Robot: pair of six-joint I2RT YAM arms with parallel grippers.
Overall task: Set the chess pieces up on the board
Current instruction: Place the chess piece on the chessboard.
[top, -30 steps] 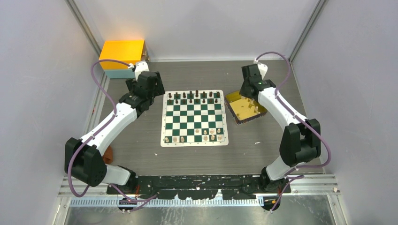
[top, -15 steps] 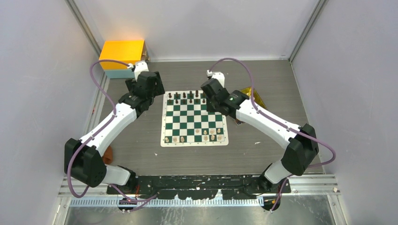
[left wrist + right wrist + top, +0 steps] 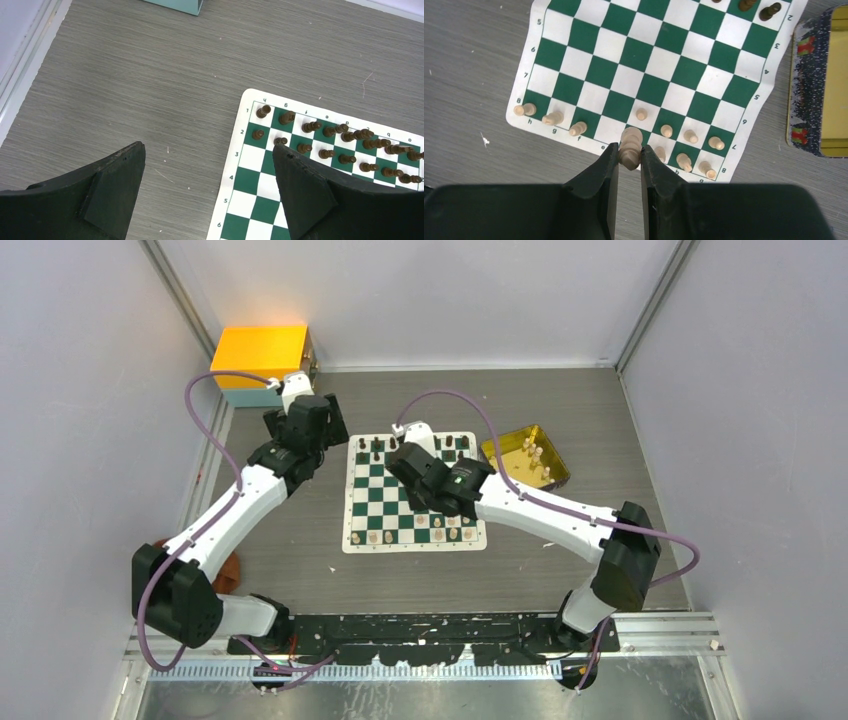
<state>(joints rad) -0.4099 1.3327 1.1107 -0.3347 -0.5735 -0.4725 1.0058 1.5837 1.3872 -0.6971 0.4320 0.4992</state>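
Observation:
The green-and-white board [image 3: 375, 505] lies mid-table. Dark chess pieces [image 3: 376, 445] fill its far rows, also seen in the left wrist view [image 3: 287, 118]. Pale pieces [image 3: 553, 118] stand along the near rows. My right gripper [image 3: 629, 148] is shut on a tall pale piece [image 3: 631, 136], held above the board's near edge around the middle files. In the top view its fingers are hidden under the wrist [image 3: 430, 480]. My left gripper [image 3: 208, 147] is open and holds nothing, hovering over bare table just off the board's far left corner [image 3: 260, 185].
A gold tray [image 3: 492, 468] right of the board holds several pale pieces [image 3: 533, 454]; its patterned wall [image 3: 804, 90] shows in the right wrist view. An orange box [image 3: 262, 350] stands at the far left. A small brown object [image 3: 232, 570] lies by the left arm.
My right arm has swung left from the gold tray to over the board, its jaws staying shut. The left arm shifted only slightly.

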